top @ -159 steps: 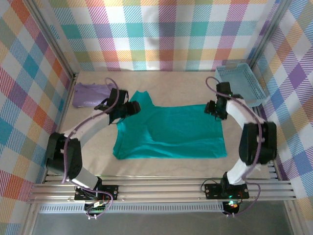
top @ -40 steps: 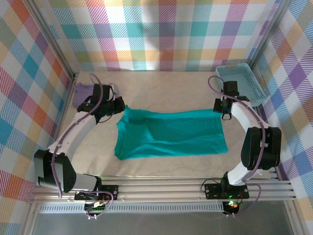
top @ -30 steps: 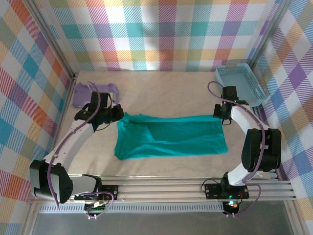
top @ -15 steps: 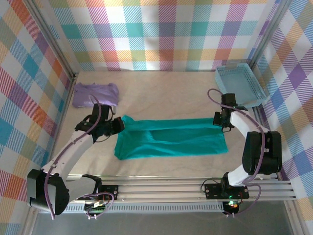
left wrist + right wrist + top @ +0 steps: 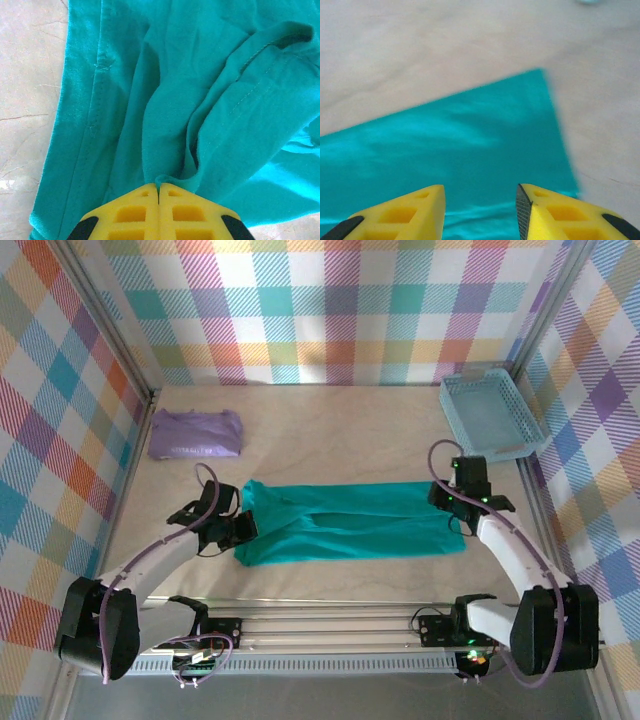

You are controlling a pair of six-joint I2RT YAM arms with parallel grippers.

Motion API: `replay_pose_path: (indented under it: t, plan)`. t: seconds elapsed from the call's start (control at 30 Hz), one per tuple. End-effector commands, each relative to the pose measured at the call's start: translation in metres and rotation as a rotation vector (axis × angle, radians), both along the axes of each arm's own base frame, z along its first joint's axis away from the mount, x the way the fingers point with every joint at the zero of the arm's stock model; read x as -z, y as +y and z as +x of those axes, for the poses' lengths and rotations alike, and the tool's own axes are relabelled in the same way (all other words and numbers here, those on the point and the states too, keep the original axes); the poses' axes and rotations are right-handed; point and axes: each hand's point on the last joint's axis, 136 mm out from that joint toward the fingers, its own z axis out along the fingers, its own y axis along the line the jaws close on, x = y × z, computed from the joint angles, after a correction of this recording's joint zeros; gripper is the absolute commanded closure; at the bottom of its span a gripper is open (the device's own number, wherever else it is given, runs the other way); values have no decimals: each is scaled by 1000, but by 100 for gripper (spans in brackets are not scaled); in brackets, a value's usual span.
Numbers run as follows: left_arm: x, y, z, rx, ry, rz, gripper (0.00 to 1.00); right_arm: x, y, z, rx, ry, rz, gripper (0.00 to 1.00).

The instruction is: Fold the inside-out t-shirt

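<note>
The teal-green t-shirt [image 5: 345,523] lies folded into a long band across the middle of the table. My left gripper [image 5: 243,527] is shut on a pinch of the t-shirt [image 5: 200,100] at its left end, the cloth bunched in folds ahead of the yellow fingers [image 5: 135,212]. At the band's right end my right gripper [image 5: 452,502] stands open just above the t-shirt [image 5: 450,145]. Its fingers [image 5: 545,212] are spread with nothing between them, and the right wrist view is blurred.
A lavender-purple folded garment [image 5: 195,433] lies at the back left. A light blue plastic basket [image 5: 490,415] stands at the back right. Bare table [image 5: 330,435] stretches behind the shirt, and a metal rail [image 5: 330,625] runs along the near edge.
Both grippers came toward the near edge, folding the shirt's far edge over into a narrower band. The right gripper has let go and opened; the left stays shut on cloth.
</note>
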Motion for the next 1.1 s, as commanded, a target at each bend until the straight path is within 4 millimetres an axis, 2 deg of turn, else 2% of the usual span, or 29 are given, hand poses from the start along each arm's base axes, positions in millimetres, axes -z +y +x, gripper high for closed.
replay_pose_path:
  t: [0.0,0.13,0.27,0.4,0.47,0.6,0.7,0.77,0.93,1.07]
  plan:
    - [-2,-6,5,13,-26,-21,100,-2,74,16,-235,-14,102,59]
    - [0,-5,5,10,-32,-13,100,-3,168,14,-490,-10,218,59]
    - [10,-5,1,13,-1,-9,96,-8,243,8,-684,7,286,57]
    - [16,-5,-6,18,45,-7,90,-10,298,8,-802,32,334,54]
    - [17,0,-9,7,61,23,83,-7,322,9,-846,49,332,53]
    - [3,13,-6,-43,4,69,66,7,352,9,-918,70,291,52]
    - [-13,20,-1,-81,-71,80,48,20,364,7,-967,81,237,52]
    - [-22,27,3,-110,-112,101,40,29,371,3,-1000,96,205,52]
    - [-33,32,8,-124,-140,122,35,47,372,0,-1021,114,118,57]
    - [-31,30,10,-115,-131,123,35,52,372,-2,-1032,121,105,69]
